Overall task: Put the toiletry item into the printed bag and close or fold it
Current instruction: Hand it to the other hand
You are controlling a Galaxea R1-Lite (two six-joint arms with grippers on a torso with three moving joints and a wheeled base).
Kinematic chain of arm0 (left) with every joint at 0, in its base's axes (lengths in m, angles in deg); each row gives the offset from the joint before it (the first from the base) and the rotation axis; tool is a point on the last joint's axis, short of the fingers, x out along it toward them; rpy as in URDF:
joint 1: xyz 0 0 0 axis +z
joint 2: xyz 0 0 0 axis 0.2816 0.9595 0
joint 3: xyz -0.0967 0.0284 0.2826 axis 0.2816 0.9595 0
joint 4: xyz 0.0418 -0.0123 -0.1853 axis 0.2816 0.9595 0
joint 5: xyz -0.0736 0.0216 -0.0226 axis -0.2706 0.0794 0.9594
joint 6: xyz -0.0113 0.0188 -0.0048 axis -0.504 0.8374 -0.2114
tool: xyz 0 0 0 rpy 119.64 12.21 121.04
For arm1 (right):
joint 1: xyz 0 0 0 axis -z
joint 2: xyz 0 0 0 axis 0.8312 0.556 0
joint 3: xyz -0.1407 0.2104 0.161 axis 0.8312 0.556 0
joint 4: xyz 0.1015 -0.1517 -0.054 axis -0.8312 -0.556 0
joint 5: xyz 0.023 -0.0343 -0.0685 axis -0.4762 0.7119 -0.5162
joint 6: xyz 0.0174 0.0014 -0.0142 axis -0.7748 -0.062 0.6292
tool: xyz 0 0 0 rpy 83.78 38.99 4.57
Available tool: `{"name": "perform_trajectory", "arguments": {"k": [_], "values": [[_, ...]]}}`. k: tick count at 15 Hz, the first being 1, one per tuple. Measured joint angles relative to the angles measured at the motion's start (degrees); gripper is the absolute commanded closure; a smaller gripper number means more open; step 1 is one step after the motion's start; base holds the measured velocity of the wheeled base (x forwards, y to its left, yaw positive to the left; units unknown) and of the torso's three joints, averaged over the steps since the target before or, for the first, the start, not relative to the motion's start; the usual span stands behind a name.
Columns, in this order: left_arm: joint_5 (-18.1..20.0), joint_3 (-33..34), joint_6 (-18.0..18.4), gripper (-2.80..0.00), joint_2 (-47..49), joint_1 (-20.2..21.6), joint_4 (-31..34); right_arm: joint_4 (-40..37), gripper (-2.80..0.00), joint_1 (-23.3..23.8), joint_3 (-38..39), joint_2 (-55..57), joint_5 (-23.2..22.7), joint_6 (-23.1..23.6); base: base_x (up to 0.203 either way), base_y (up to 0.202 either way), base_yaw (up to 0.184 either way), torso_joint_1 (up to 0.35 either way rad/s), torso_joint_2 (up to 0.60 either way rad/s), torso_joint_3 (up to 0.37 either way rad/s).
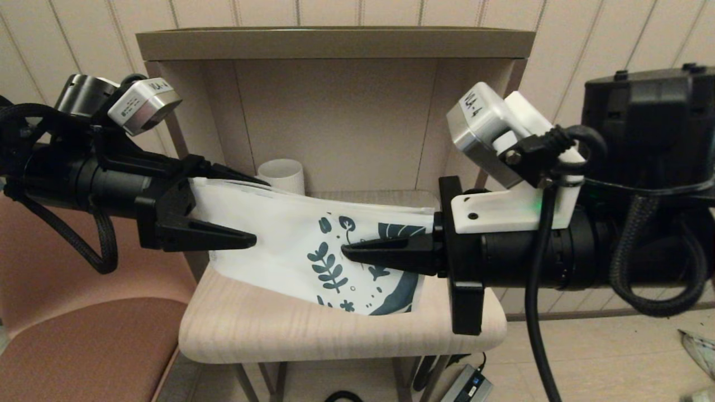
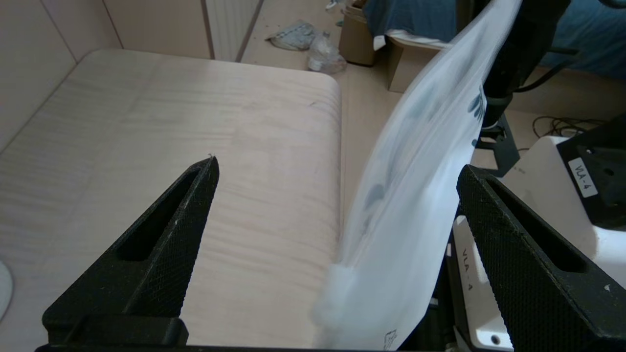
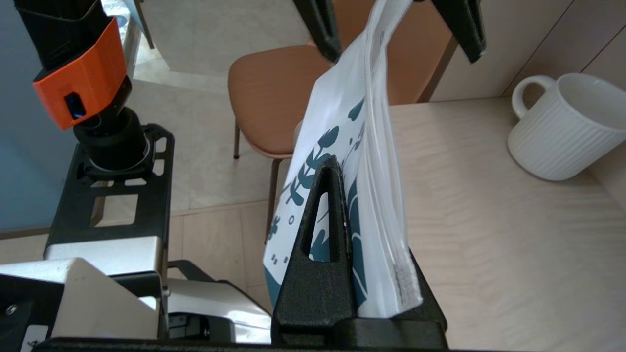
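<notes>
Head view: the right hand (image 1: 357,249) is clamped on the printed end of the bag (image 1: 290,245), holding it above the counter (image 1: 251,329); the left hand (image 1: 251,209) gapes around its plain end.

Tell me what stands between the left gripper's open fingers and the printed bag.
Nothing visible: the left gripper stands open around the plain end of the printed bag, which the right gripper holds up by its leaf-print end.

My right gripper (image 3: 364,274) has its jaws clamped on the printed bag (image 3: 342,146), held upright above the counter (image 3: 489,205), perhaps edge-on, near the ribbed mug (image 3: 562,129).
</notes>
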Motion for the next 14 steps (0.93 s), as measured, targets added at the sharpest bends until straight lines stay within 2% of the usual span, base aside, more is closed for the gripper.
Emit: {"name": "perform_trajectory", "arguments": {"k": [1,4,12,14], "values": [[0.0,0.3,0.4,-2.80,0.0,0.0,0.0,0.0,0.00,0.3,-0.2,0.0,0.1,0.0,0.000,0.000,0.000,0.000,0.00,0.000],[-0.6,1.6,4.5,-2.80,0.2,-0.1,0.1,-0.3,0.00,0.7,-1.0,-0.6,0.1,0.1,0.000,0.000,0.000,0.000,0.00,0.000],[-0.6,-0.9,4.6,-2.80,1.2,0.4,0.3,-0.3,0.00,0.7,0.0,-1.7,0.1,0.3,0.000,0.000,0.000,0.000,0.00,0.000],[-0.6,-2.9,4.7,-2.80,1.3,0.4,2.7,-0.3,0.00,0.7,0.5,-1.7,0.0,0.8,0.000,0.000,0.000,0.000,0.00,0.000]]}}
